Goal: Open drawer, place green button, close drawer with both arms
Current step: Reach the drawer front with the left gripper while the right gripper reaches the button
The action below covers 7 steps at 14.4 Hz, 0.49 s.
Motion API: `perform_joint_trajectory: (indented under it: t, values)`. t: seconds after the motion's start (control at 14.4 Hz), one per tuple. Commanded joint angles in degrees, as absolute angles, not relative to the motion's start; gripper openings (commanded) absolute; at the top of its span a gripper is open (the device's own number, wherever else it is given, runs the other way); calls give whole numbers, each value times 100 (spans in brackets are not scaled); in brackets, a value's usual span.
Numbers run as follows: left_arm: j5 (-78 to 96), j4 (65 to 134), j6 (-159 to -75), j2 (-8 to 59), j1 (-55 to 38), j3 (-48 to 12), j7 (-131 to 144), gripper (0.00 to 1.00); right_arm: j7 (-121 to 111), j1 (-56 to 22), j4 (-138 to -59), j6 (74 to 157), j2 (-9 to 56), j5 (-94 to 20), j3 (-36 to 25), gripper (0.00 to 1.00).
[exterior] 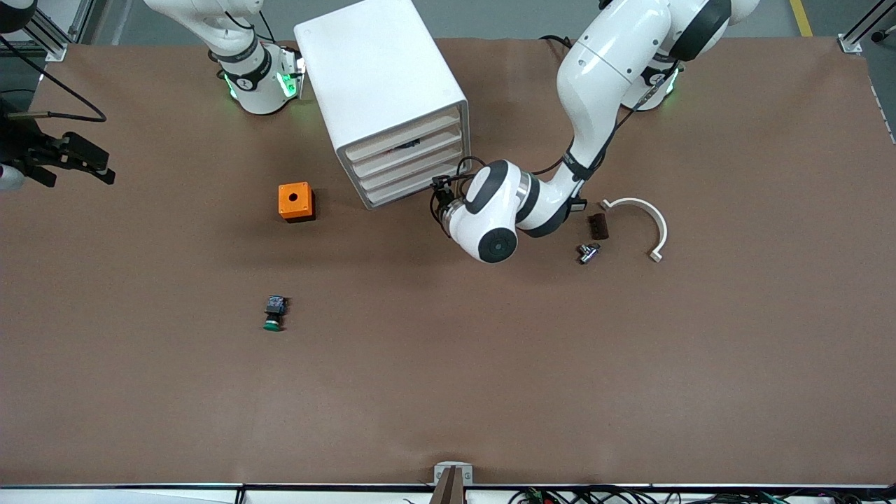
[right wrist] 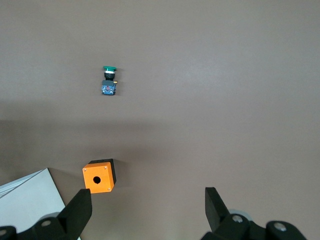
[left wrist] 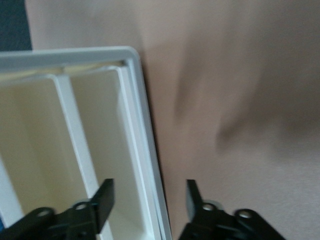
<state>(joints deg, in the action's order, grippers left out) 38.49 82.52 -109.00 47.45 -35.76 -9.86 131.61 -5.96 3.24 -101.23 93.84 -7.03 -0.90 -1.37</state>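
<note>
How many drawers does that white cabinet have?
4, stacked in the cabinet's open face. The bottom drawer, lowest in the stack, is where the left tool sits at its corner edge. No others show.

The front camera is looking down from high across the table point(exterior: 448, 392), facing the arm bases, taking in the white cabinet point(exterior: 381, 91). The left wrist camera is peering close at that cabinet's lower front corner point(left wrist: 135, 150). The right wrist camera is hanging high, gazing down beside the cabinet at the orange box point(right wrist: 99, 176), sharing it with the front view point(exterior: 295, 201).
</note>
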Motion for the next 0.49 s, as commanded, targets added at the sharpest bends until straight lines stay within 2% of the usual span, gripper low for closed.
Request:
perform_joint_trajectory:
  t: [0.0,0.21,0.42]
  values:
    - [4217,8147,-10863,4772,-3595,-958,13473,57,-562,448,-10063,9421,-668,-123,-62,100]
    - [4613,8147,-10732,4755,-3735,-958,13491,57,-580,466,-9959,9606,-300,-70,-62,100]
    - [4641,8165,-10652,4799,-3937,-958,13544,54,-580,483,-9634,9624,410,-62,-62,100]
